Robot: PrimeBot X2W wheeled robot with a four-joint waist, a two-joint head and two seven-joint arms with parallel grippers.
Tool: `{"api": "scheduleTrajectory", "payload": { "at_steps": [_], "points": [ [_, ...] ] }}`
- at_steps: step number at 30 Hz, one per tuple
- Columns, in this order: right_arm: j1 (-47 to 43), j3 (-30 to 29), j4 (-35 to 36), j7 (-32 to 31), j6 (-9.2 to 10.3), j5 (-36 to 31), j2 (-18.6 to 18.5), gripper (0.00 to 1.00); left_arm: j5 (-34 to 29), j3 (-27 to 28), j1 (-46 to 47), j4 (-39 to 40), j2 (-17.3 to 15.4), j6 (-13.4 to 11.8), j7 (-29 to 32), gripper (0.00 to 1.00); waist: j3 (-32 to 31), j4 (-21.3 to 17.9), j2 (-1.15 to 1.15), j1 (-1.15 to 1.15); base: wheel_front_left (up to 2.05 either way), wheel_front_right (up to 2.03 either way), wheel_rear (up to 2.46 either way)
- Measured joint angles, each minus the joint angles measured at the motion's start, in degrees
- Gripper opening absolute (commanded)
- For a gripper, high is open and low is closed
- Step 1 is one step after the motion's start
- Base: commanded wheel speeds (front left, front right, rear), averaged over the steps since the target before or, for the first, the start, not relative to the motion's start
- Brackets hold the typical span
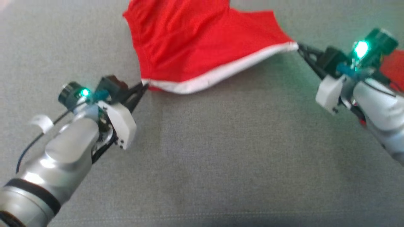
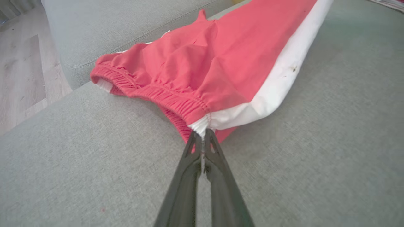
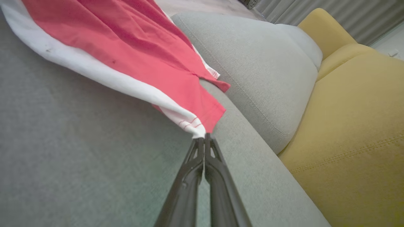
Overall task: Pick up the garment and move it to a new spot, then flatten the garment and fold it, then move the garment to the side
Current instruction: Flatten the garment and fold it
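Observation:
The garment (image 1: 195,41) is a pair of red shorts with a white side stripe, stretched above the grey sofa seat (image 1: 221,151). My left gripper (image 1: 144,85) is shut on the white end of the elastic waistband (image 2: 202,123). At the right, my right gripper (image 1: 299,46) is shut on the white corner of the leg hem (image 3: 198,132). The white stripe (image 1: 221,71) sags between the two grips. The far part of the shorts runs off the top of the head view.
A grey back cushion (image 3: 268,69) lies beyond the garment. A yellow cushion (image 3: 353,126) sits beside it. Wooden floor (image 2: 22,72) shows past the sofa's edge on the left. Something red (image 1: 394,67) lies behind the right arm.

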State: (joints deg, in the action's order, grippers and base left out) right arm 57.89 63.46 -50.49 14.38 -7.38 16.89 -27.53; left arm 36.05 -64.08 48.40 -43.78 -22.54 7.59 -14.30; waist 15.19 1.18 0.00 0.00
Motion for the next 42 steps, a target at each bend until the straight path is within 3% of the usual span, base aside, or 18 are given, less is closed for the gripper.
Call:
{"api": "scheduleTrajectory", "payload": {
  "at_steps": [7, 25, 34, 42],
  "points": [
    [-2.6, 8.7, 2.7, 0.0, 0.0, 6.2, -4.2, 0.0, 0.0, -2.0, -2.8, -0.1, -0.1, 0.0, 0.0, 0.0, -4.3, -0.3, 0.0, 0.0, 0.0, 0.0, 0.0],
    [-14.6, 10.4, 21.6, -7.3, 0.0, 7.3, -18.1, 0.0, 1.4, -2.2, -15.9, 7.0, -1.4, -0.3, 0.0, 0.0, -13.8, -1.2, 0.0, 0.0, 0.0, 0.0, 0.0],
    [-19.7, 10.6, 33.7, -11.4, 0.0, 8.3, -26.6, 0.0, 3.5, -4.0, -22.7, 17.1, -5.3, -1.6, 2.7, 0.0, -17.4, -0.9, 0.0, 0.0, 0.0, 0.0, 0.0],
    [-23.0, 10.7, 44.7, -16.6, 0.0, 10.5, -33.9, 0.0, 5.2, -5.5, -28.0, 29.3, -10.5, -4.7, 6.7, 0.0, -18.5, -1.1, 0.0, 0.0, 0.0, 0.0, 0.0]
  ]
}}
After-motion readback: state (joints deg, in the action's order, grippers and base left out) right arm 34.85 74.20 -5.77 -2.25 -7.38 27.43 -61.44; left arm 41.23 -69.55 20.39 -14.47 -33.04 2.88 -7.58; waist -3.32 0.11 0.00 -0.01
